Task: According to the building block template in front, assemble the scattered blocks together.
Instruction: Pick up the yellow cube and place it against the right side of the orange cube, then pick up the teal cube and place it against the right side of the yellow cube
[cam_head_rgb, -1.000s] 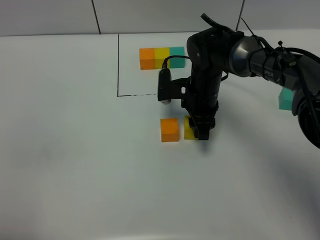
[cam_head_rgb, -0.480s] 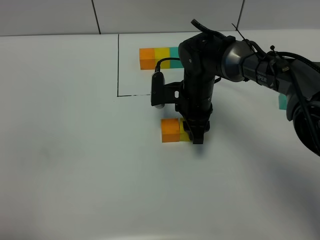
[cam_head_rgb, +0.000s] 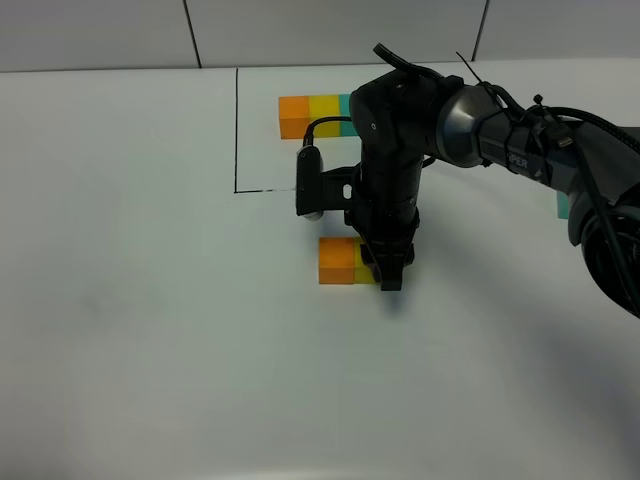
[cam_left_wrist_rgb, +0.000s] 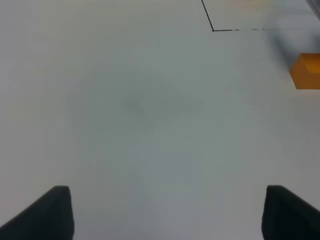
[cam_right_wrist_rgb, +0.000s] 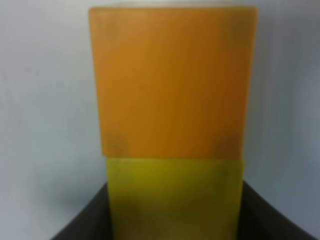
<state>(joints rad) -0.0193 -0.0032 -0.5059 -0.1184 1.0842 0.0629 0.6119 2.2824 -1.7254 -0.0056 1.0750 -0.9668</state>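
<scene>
The template (cam_head_rgb: 310, 113) is a joined orange, yellow and teal row at the back, its teal end partly hidden by my right arm. A loose orange block (cam_head_rgb: 336, 260) sits mid-table, with the yellow block (cam_head_rgb: 362, 262) touching its right face. My right gripper (cam_head_rgb: 390, 272) is shut and points down against the yellow block's right side. In the right wrist view the yellow block (cam_right_wrist_rgb: 174, 197) butts against the orange block (cam_right_wrist_rgb: 172, 82). A sliver of the teal block (cam_head_rgb: 562, 206) shows behind the right arm. My left gripper (cam_left_wrist_rgb: 165, 215) is open over bare table, with the orange block (cam_left_wrist_rgb: 306, 71) far off.
Black lines (cam_head_rgb: 237, 130) frame the template area at the back. The white table (cam_head_rgb: 150, 330) stretches wide on the left and front. The right arm and its cable cross the right side of the exterior high view.
My right gripper has moved left, taking the yellow block with it. A gap separated yellow from orange a second ago; they now touch. The left gripper reads unchanged.
</scene>
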